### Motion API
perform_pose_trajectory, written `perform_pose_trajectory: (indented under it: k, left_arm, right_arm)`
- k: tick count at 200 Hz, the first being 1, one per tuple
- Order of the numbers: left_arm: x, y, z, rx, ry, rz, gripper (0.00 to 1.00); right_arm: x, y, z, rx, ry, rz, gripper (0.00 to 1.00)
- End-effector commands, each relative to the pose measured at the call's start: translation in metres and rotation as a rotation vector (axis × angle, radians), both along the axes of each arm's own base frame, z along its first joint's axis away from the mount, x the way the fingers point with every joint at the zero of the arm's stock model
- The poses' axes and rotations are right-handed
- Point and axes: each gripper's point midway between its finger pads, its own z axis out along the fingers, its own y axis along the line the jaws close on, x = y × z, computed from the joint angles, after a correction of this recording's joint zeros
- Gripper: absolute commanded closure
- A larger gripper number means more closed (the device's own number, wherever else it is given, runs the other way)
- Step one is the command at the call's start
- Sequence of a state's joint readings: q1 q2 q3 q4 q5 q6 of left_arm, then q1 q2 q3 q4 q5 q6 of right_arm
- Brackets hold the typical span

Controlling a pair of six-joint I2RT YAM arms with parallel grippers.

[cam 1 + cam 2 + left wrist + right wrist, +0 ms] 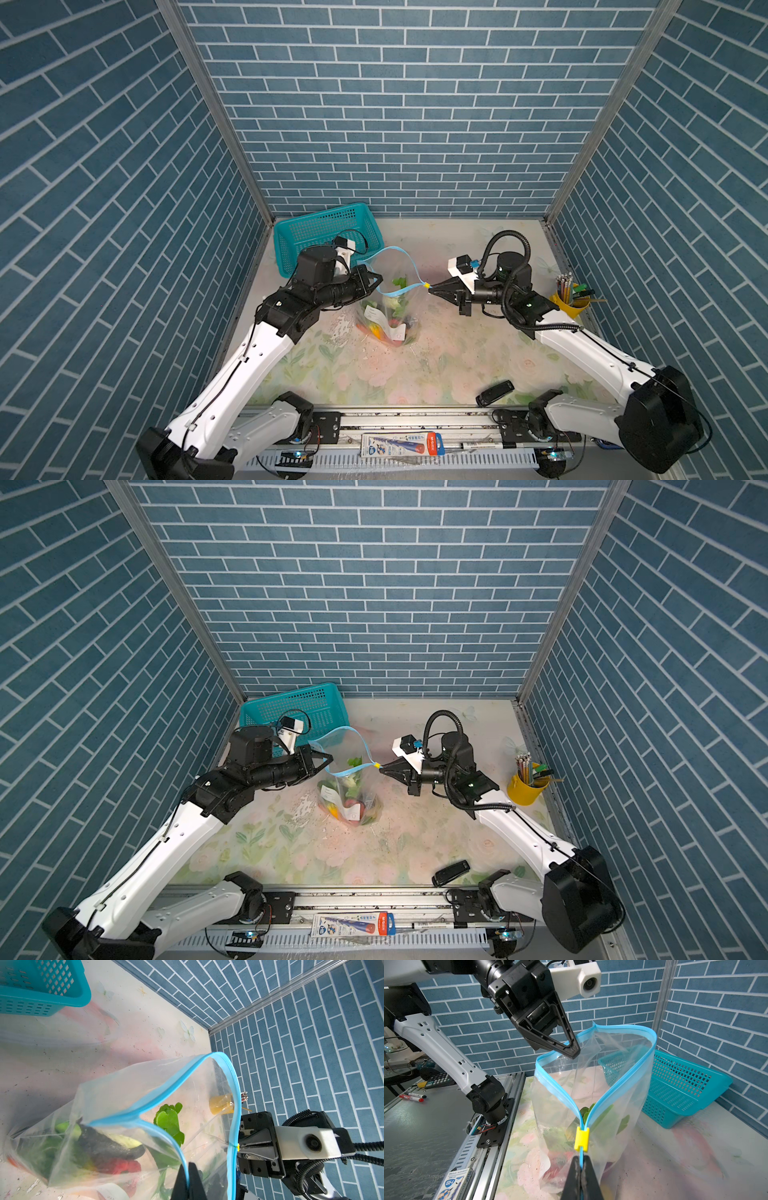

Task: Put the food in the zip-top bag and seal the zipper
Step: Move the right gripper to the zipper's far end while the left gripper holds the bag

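The bag point(612, 1076) stands upright on the table point(457, 357) between the two arms, its mouth held up and gaping wide. The left pincer point(573, 1053) is closed, pinching the blue zipper point(623, 1082) partway along one side of the mouth; in its own wrist view the strip runs straight in between the tips. The right pincer point(581, 1167) is clamped tight on one end of the zipper, with the little yellow slider point(581, 1138) sitting just ahead of its tips. Only the short stretch between the slider and those tips is joined. Beyond the slider the two halves of the strip part and loop round toward the left pincer.

The food point(104, 1147) lies inside the bag, heaped at the bottom, well below both pincers: green leaves, something dark, red and yellow bits showing through the plastic. A teal basket point(320, 232) sits on the table just behind the left pincer, against the back wall.
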State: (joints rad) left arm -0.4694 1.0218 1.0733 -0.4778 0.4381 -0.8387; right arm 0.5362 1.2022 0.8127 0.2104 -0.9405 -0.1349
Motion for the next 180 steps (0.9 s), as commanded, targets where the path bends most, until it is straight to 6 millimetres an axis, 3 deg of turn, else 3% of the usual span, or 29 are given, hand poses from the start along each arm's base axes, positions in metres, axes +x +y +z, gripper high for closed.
perform_pose_trajectory:
  k: [1,9,23,53,83,112,127,150,180]
  left_arm:
    - [-0.004,0.008,0.008,0.035,-0.045,0.003,0.82]
    - [-0.004,0.011,0.009,0.064,-0.064,-0.002,0.71]
    - [-0.005,0.015,0.018,0.109,-0.117,-0.025,0.59]
    - [-0.012,0.021,0.053,0.212,-0.252,-0.174,0.45]
    - [-0.011,0.011,0.083,0.267,-0.379,-0.315,0.41]
    - [0.004,-0.021,0.107,0.263,-0.513,-0.463,0.42]
    - [0.007,-0.049,0.115,0.292,-0.593,-0.560,0.42]
    - [0.006,-0.095,0.116,0.319,-0.699,-0.725,0.42]
    - [-0.002,-0.131,0.113,0.353,-0.763,-0.872,0.39]
  right_arm:
    - [-0.006,-0.002,0.036,0.016,-0.119,0.043,1.00]
    - [-0.008,-0.003,0.041,-0.001,-0.131,0.058,1.00]
    - [-0.008,-0.007,0.049,-0.034,-0.148,0.082,1.00]
    - [-0.008,-0.014,0.061,-0.100,-0.182,0.130,1.00]
    - [-0.003,-0.017,0.068,-0.111,-0.224,0.178,1.00]
    - [0.001,-0.019,0.073,-0.116,-0.247,0.223,1.00]
    - [0.003,-0.022,0.073,-0.125,-0.246,0.231,1.00]
    - [0.007,-0.029,0.074,-0.128,-0.261,0.221,1.00]
    - [0.010,-0.039,0.081,-0.113,-0.250,0.200,1.00]
